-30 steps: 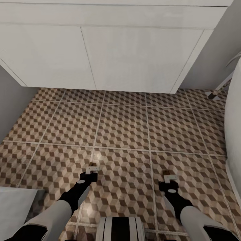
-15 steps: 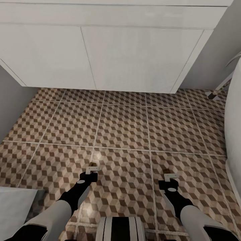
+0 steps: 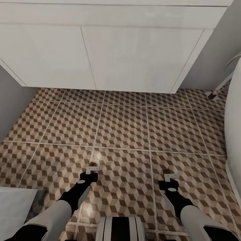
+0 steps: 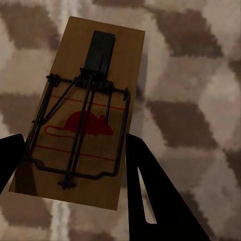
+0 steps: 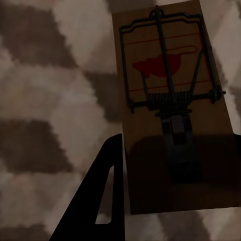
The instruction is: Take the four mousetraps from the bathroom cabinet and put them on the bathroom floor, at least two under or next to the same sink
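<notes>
Two mousetraps are in view, one in each gripper, both low over the bathroom floor (image 3: 124, 134). This floor has large square tiles with a cube pattern in brown, beige and cream, and pale grout lines run between the tiles.

At the far side of the floor hangs the white vanity (image 3: 100, 57) with two flat doors; its bottom edge stands above the tiles, so a strip of floor goes under it. A grey wall (image 3: 13, 100) closes the left side. At the right edge a curved white body (image 3: 234, 134) comes in, and a white box corner (image 3: 16, 207) sits at the lower left. Between these edges the middle of the floor is wide and open in front of both arms.

The left gripper (image 3: 92, 169) holds the left mousetrap (image 4: 85, 113): a tan board with dark wire spring and a red mouse mark. The black fingers (image 4: 150, 191) sit against the two long sides of the board, pinching it.

The right gripper (image 3: 170, 176) carries the right mousetrap (image 5: 173, 100), with the same wire and red mark. One black finger (image 5: 103, 196) touches its long edge; only the tip of the other finger shows at the right edge of the picture, but the board lies between them, gripped.
</notes>
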You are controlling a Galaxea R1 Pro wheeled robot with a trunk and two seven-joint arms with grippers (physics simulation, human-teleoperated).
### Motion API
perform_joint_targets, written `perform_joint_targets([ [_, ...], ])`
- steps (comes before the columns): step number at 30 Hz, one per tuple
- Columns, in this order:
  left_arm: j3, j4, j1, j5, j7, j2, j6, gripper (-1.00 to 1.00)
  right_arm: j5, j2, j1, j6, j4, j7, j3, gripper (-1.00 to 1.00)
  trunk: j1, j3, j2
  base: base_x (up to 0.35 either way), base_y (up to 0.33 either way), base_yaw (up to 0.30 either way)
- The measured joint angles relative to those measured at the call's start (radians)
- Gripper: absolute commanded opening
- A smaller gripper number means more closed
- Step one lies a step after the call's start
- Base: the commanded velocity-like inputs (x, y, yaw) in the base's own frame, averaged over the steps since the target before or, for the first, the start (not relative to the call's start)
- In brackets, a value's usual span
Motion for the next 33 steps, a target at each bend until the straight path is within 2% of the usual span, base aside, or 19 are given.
perform_joint_targets([
  [21,0.000,0.001,0.000,-0.003,0.000,0.000,0.000,-1.00,0.004,0.004,0.000,-0.007,-0.035,-0.006,0.003,-1.00,0.000,0.000,0.000,0.000,0.000,0.000],
  [26,0.000,0.001,0.000,-0.003,0.000,0.000,0.000,-1.00,0.011,0.044,0.000,-0.006,-0.039,-0.007,0.008,-1.00,0.000,0.000,0.000,0.000,0.000,0.000],
  [33,-0.001,0.001,0.000,-0.007,0.001,0.000,0.000,-1.00,0.014,0.060,0.000,-0.004,-0.040,-0.007,0.009,-1.00,0.000,0.000,0.000,0.000,0.000,0.000],
])
